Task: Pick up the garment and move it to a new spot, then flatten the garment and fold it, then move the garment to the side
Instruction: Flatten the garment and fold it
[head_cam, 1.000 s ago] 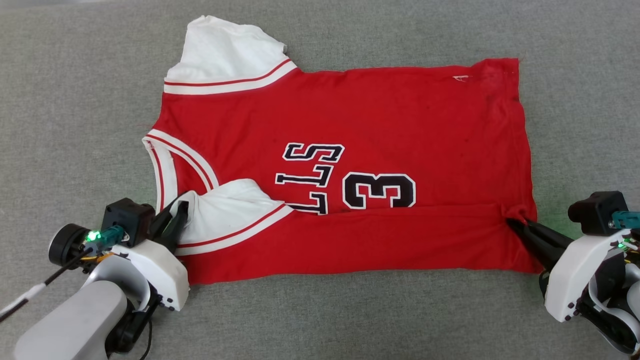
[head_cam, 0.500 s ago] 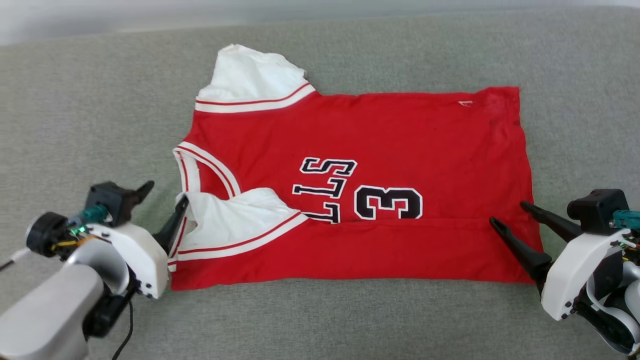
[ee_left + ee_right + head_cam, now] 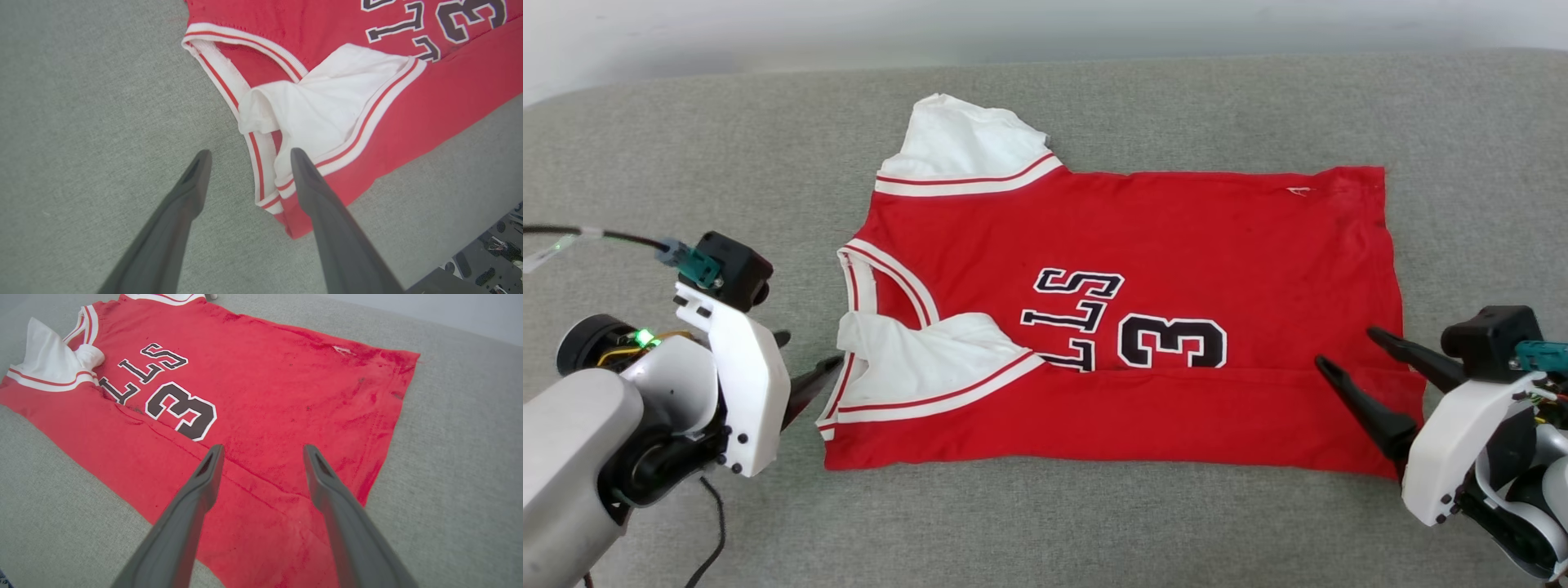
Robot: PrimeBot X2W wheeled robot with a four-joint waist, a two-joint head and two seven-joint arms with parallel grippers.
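The work surface (image 3: 686, 163) was a flat expanse covered in grey-green woven fabric, evenly lit. A pale, blurred wall (image 3: 768, 33) ran along its far edge. In the left wrist view, a dark floor (image 3: 496, 261) with small scattered items lay past one edge

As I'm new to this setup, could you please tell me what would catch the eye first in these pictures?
A red jersey-style T-shirt with white sleeves and a black number 3 lies spread across the grey fabric surface, its near edge folded over. The left gripper hangs open by the collar, and the right gripper open near the hem.
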